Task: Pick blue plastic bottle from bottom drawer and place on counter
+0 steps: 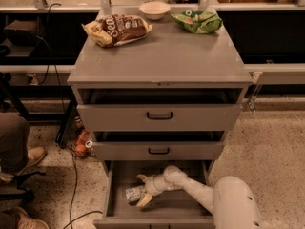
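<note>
The bottom drawer (188, 209) stands pulled open at the foot of the grey cabinet. The blue plastic bottle (134, 193) lies on its side on the drawer floor, left of centre. My gripper (142, 190) reaches into the drawer from the right, its pale fingers (144, 201) spread above and below the bottle's right end, open around it. The counter (162, 51) is the flat grey cabinet top above.
A brown snack bag (117, 29), a white bowl (154, 9) and a green snack bag (197, 21) sit on the counter. The two upper drawers (159, 117) are slightly open. A person's leg and shoe (19, 154) and cables are on the floor at left.
</note>
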Available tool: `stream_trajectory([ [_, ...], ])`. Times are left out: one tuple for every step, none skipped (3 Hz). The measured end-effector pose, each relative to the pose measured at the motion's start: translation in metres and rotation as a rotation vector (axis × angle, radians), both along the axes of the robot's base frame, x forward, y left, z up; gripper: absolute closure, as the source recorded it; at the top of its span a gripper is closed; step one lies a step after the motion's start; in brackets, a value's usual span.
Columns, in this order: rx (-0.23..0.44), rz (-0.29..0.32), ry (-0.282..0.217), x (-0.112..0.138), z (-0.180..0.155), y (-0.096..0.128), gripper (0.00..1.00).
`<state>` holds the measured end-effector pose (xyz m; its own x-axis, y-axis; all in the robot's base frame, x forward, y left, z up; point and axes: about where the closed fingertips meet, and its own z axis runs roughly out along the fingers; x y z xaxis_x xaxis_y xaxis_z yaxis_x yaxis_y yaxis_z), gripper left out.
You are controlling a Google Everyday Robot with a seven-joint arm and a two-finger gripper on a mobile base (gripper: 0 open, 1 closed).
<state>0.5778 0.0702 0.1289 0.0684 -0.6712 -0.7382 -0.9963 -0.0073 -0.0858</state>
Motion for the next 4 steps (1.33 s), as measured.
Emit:
stream_trajectory([
  [0.004, -0.001, 0.01, -0.001, -0.004, -0.002, 0.39],
  [0.031, -0.01, 0.025, -0.004, 0.01, -0.003, 0.7],
  [0.076, -0.037, 0.065, -0.01, 0.041, -0.012, 0.95],
  [0.184, -0.064, 0.039, -0.024, 0.108, -0.033, 1.0],
])
